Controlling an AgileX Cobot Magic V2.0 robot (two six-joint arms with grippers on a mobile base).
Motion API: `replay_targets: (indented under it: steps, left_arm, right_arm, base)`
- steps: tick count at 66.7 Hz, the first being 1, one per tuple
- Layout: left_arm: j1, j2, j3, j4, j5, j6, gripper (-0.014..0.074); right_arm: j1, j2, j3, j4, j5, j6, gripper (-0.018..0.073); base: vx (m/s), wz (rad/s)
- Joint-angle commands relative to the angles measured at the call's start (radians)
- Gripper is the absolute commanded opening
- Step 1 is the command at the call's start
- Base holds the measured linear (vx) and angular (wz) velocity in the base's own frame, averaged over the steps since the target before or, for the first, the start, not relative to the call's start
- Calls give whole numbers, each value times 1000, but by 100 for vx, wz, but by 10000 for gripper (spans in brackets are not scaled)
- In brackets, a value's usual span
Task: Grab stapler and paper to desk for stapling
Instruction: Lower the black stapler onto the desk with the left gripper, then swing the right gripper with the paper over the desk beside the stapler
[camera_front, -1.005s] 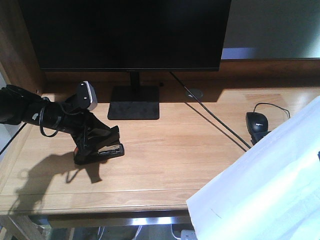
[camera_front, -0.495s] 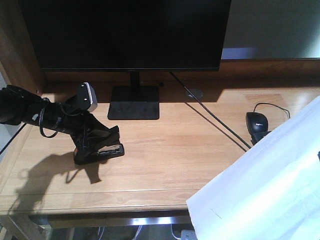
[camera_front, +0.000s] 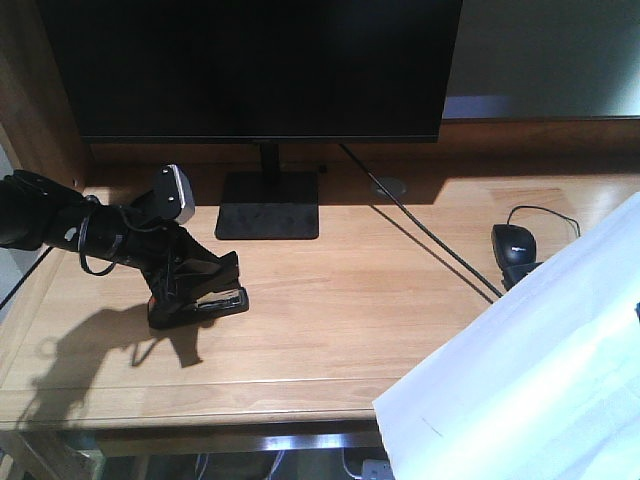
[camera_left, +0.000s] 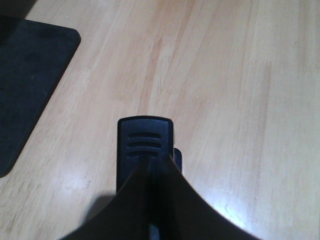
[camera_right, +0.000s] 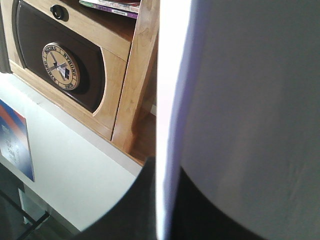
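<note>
The black stapler (camera_front: 205, 298) with an orange-red patch rests on the left part of the light-wood desk (camera_front: 340, 300). My left gripper (camera_front: 188, 278) comes down on it from the left and is shut on it. In the left wrist view the stapler (camera_left: 145, 142) pokes out ahead of my left gripper (camera_left: 154, 172), whose fingers press together over it. The white paper (camera_front: 530, 370) hangs tilted over the desk's right front corner and hides the right gripper in the front view. In the right wrist view my right gripper (camera_right: 165, 200) is shut on the paper (camera_right: 240, 100) at its edge.
A dark monitor (camera_front: 260, 60) on a black stand base (camera_front: 268, 205) stands at the back, with a cable (camera_front: 430, 245) running across the desk. A black mouse (camera_front: 513, 244) lies at the right, next to the paper. The right wrist view shows a wooden shelving unit (camera_right: 125, 65).
</note>
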Motion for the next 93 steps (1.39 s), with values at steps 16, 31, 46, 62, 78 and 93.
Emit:
replay_targets:
  steps: [16,31,46,62,78,93]
  left_arm:
    - [-3,-53,-27,-45,25,-10,-7]
    - [-3,-53,-27,-45,25,-10,-7]
    - [-3,-53,-27,-45,25,-10,-7]
    - [-3,-53,-27,-45,25,-10,-7]
    - [-3,-53,-27,-45,25,-10,-7]
    - [-3,-53,-27,-45,25,-10,-7]
  right_arm:
    - [-1,7,-27,6,-73,-10,-6]
    - [-1,7,-27,3,-59,-9,-6]
    - [-1,37,-101,-304,-92,81,-5]
    - [-1,216,-317,-843,-78,330,-5]
    - [-1,442,-469,-990,-76,339,-5]
    - [-1,684,-591,-1000,-84,288,-5]
  base:
    - [0,0]
    - [0,0]
    - [0,0]
    - [0,0]
    - [0,0]
    - [0,0]
